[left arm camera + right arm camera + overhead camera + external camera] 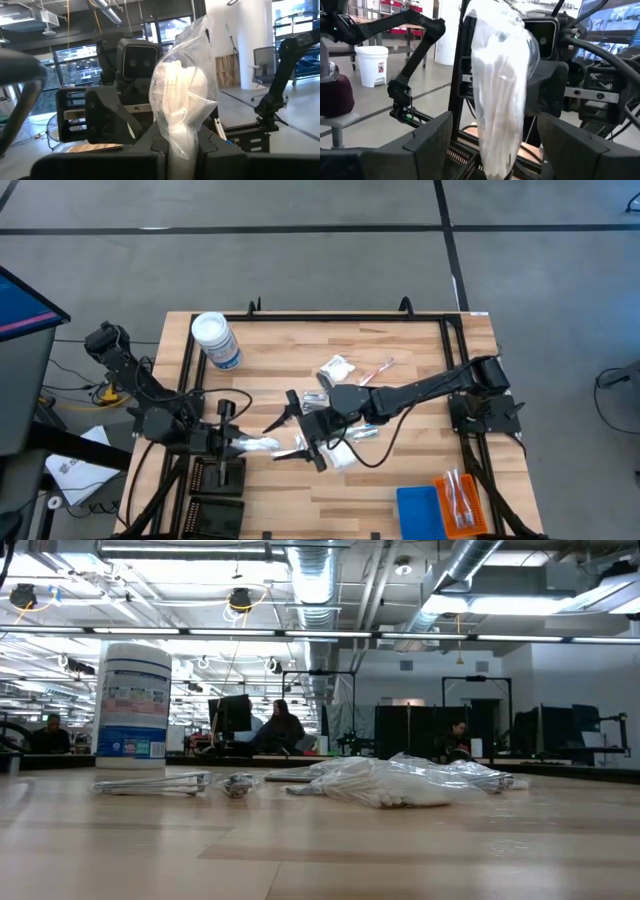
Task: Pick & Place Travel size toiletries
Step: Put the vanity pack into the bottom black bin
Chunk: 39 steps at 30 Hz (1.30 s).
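Clear plastic fills your wrist views' middle: the left gripper pinches a clear bag of white sticks above the desk, facing the right gripper, whose fingers stand spread around its far end. Your low view shows loose toiletries lying on the wood beside a jar. Both wrist views show that bag clamped at its base only by the left fingers.

Clear bag of white stick-like toiletries clamped level in left gripper, at 8 o'clock of table. White crinkly sachets at 12 o'clock of centre, red-pink toothbrush just beside. More wrapped pieces near centre, 5 o'clock side.
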Tool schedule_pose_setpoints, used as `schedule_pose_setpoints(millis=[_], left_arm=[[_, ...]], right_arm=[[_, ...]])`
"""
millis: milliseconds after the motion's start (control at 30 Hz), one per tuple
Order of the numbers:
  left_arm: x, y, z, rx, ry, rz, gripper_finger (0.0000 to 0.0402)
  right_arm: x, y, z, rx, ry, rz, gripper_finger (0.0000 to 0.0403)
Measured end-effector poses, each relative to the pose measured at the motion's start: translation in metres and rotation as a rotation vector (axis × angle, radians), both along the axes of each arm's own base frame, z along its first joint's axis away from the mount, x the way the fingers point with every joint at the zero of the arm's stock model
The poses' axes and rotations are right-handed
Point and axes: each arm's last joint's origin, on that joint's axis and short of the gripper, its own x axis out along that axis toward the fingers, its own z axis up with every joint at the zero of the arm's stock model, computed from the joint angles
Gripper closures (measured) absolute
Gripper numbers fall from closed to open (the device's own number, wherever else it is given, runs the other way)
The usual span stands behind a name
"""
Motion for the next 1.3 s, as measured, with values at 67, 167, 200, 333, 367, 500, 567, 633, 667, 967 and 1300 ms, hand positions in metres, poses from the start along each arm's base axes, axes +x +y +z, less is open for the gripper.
schedule_pose_setpoints(millis=[67,167,200,333,367,500,567,633,667,967,1300], left_arm=[[0.001,0.000,0.000,0.001,-0.003,-0.006,0.0386],[0.002,0.001,0.000,0.003,-0.006,-0.010,0.0386],[0.002,0.002,0.000,0.004,-0.007,-0.012,0.0386],[0.005,0.003,0.000,-0.006,-0.014,-0.041,0.0386],[0.006,0.004,0.000,-0.008,-0.017,-0.053,0.0386],[0.010,0.010,-0.006,-0.022,-0.005,-0.044,0.0386],[0.011,0.012,-0.009,-0.028,0.001,-0.031,0.0386],[0.012,0.014,-0.010,-0.031,0.002,-0.024,0.0386],[0.012,0.014,-0.010,-0.033,0.000,-0.023,0.0386],[0.011,0.013,-0.008,-0.037,-0.014,-0.039,0.0386],[0.011,0.013,-0.008,-0.040,-0.010,-0.019,0.0360]], right_arm=[[0.000,0.000,0.000,0.001,-0.001,0.000,0.0117],[0.000,0.000,0.000,0.002,-0.003,0.000,0.0117],[0.000,0.000,0.000,0.001,-0.003,-0.005,0.0117],[0.001,-0.003,0.001,0.003,-0.007,-0.018,0.0117],[0.001,-0.004,0.001,0.003,-0.006,-0.020,0.0117],[0.001,-0.004,-0.001,0.009,0.011,-0.022,0.0117],[0.001,-0.004,-0.001,0.009,0.012,-0.022,0.0117],[0.001,-0.005,-0.001,0.009,0.011,-0.025,0.0120],[0.001,-0.004,-0.001,0.009,0.013,-0.024,0.0125],[0.002,-0.007,-0.004,-0.006,0.035,-0.055,0.0269],[0.002,-0.009,-0.005,-0.008,0.047,-0.061,0.0381]])
